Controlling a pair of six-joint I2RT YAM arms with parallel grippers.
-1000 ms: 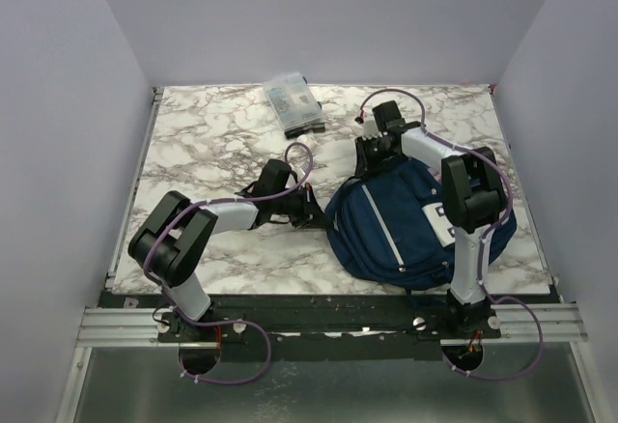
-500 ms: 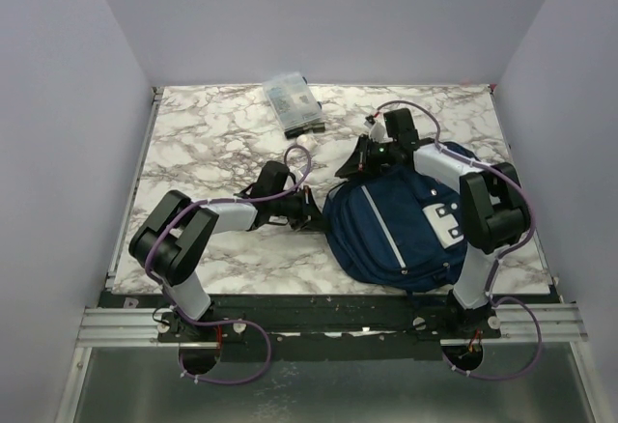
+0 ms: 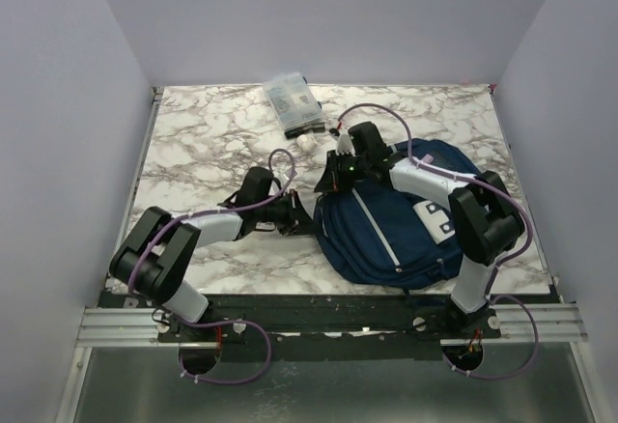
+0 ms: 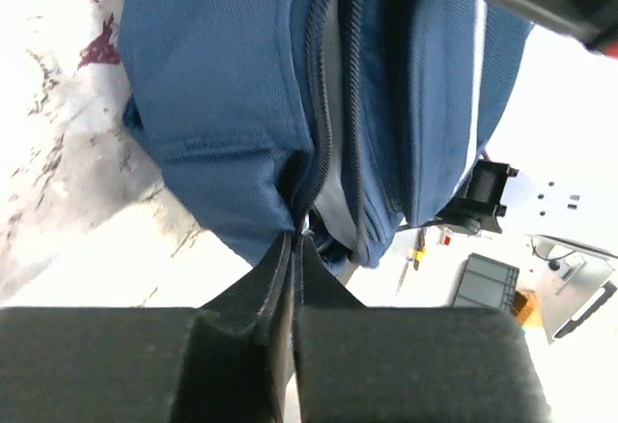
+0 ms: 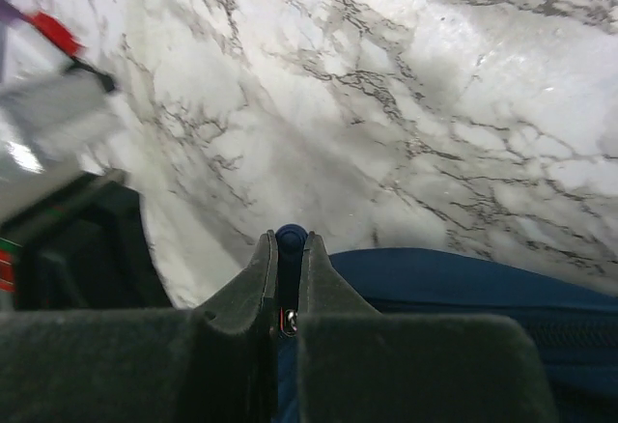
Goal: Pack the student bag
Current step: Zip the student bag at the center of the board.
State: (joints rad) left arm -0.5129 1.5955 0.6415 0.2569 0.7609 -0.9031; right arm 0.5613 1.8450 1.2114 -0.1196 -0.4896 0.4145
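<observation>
Right wrist: my right end effector (image 5: 287,249) grips the zipper pull (image 5: 291,235), left end effector (image 4: 294,241) pinches the floppy student bag (image 3: 396,249) at 9 o'clock.

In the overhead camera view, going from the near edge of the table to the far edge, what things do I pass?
student bag → small white object → clear pouch

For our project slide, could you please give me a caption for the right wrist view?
Right gripper shut on a small blue tab at the student bag's edge, marble table beyond.
</observation>
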